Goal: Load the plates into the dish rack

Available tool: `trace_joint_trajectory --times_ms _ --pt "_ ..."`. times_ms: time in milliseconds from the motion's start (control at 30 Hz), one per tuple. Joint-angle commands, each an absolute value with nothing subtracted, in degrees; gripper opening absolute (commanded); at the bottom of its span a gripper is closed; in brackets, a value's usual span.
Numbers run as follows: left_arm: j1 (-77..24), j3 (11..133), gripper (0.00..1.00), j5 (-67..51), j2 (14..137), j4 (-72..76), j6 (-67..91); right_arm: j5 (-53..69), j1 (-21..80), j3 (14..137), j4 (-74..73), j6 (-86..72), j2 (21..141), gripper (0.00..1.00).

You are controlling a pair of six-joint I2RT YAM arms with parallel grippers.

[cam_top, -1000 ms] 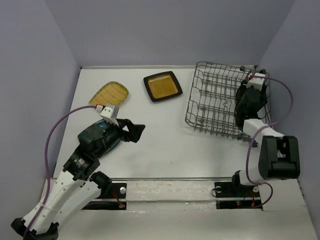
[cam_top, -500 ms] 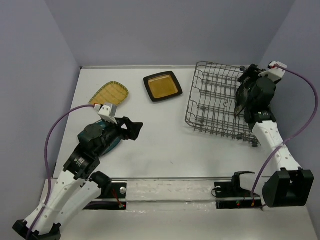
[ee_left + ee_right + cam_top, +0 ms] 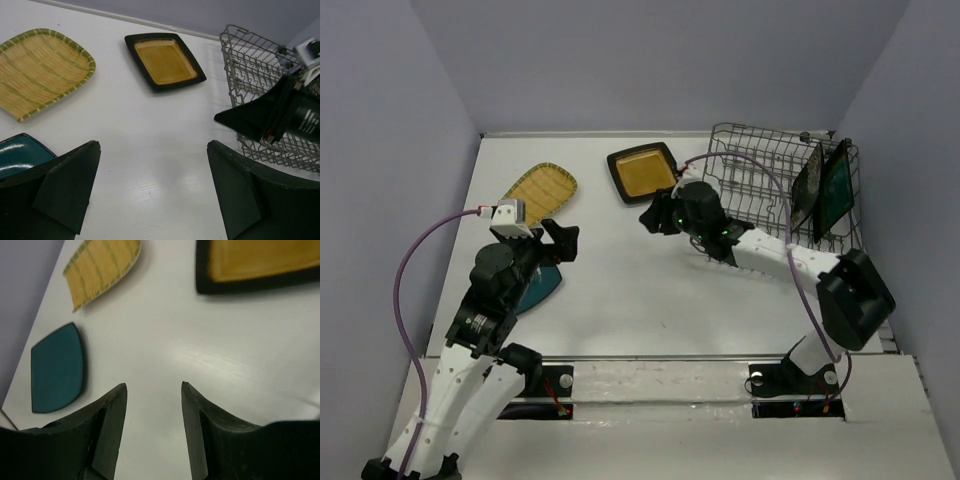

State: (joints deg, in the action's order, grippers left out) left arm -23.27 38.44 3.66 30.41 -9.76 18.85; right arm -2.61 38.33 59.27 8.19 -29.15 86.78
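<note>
The amber plate [image 3: 642, 172] with a dark rim lies flat at the back middle, left of the grey wire dish rack [image 3: 750, 170]. The yellow-tan gridded plate [image 3: 540, 188] lies at the back left. The plain dark teal plate [image 3: 542, 285] lies partly under my left arm. The black floral plate [image 3: 808, 182] and the teal brown-rimmed plate [image 3: 836, 188] stand upright at the rack's right end. My left gripper [image 3: 563, 240] is open and empty above the table. My right gripper [image 3: 652, 216] is open and empty, just in front of the amber plate [image 3: 260, 262] and the rack's left edge.
The left wrist view shows the yellow-tan plate [image 3: 42, 70], amber plate [image 3: 164, 61], rack [image 3: 255, 65], teal plate [image 3: 20, 152] and my right gripper [image 3: 255, 117]. The right wrist view shows the yellow-tan plate [image 3: 102, 267] and dark teal plate [image 3: 57, 367]. Grey walls enclose the table.
My right arm has swung from the rack's right end across to the left, in front of the amber plate. Two plates now show standing in the rack. My left gripper drew back left.
</note>
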Motion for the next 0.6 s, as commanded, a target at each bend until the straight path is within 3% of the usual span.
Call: trace_joint_trajectory --times_ms 0,200,567 --pt "-20.0 40.4 0.99 6.9 30.5 -6.5 19.3 5.3 46.0 66.1 14.2 -36.2 96.6 0.53" --pt "-16.4 40.2 0.99 5.4 32.3 -6.2 19.6 11.4 52.7 77.0 15.6 -41.6 114.7 0.53" --pt "-15.6 39.9 0.99 1.8 34.2 -5.4 20.2 21.2 57.0 91.1 20.0 -52.5 134.2 0.53"
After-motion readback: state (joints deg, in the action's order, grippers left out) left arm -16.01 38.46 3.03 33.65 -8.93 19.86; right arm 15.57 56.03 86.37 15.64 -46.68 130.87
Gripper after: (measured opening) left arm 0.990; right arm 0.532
